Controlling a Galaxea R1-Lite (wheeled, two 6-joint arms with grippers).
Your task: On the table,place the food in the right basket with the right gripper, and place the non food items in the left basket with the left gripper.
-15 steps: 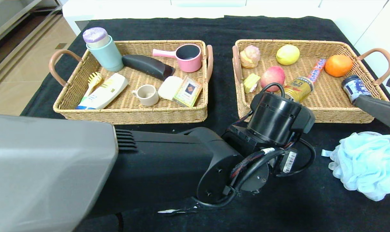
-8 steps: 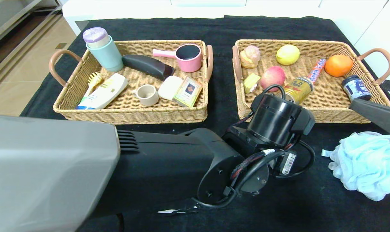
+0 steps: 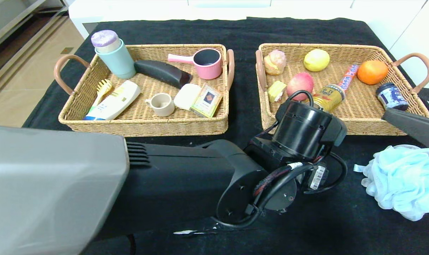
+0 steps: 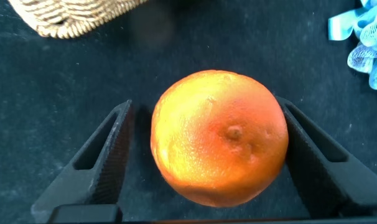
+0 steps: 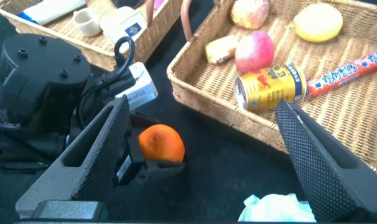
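My left gripper [image 4: 204, 106] is open low over the black table [image 3: 342, 219], in front of the right basket [image 3: 377, 127]. A round orange [image 4: 219, 137] lies on the cloth between its fingers, with a gap on one side. In the head view the left wrist hides this orange. My right gripper [image 5: 207, 162] is open and empty, above the pale-blue pouf [image 3: 405, 180] at the front right. The peach [image 3: 300, 85], gold can [image 3: 329, 97] and a second orange [image 3: 372, 72] lie in the right basket. The shampoo bottle [image 3: 113, 102] and card box [image 3: 207, 100] lie in the left basket [image 3: 143, 125].
The left basket also holds a mint cup [image 3: 117, 58], a pink pot [image 3: 207, 63] and a small cream cup [image 3: 161, 103]. The right basket also holds a lemon [image 3: 316, 59] and a blue jar [image 3: 391, 96]. My left forearm spans the table's front.
My right gripper has barely moved. The left arm has barely moved.
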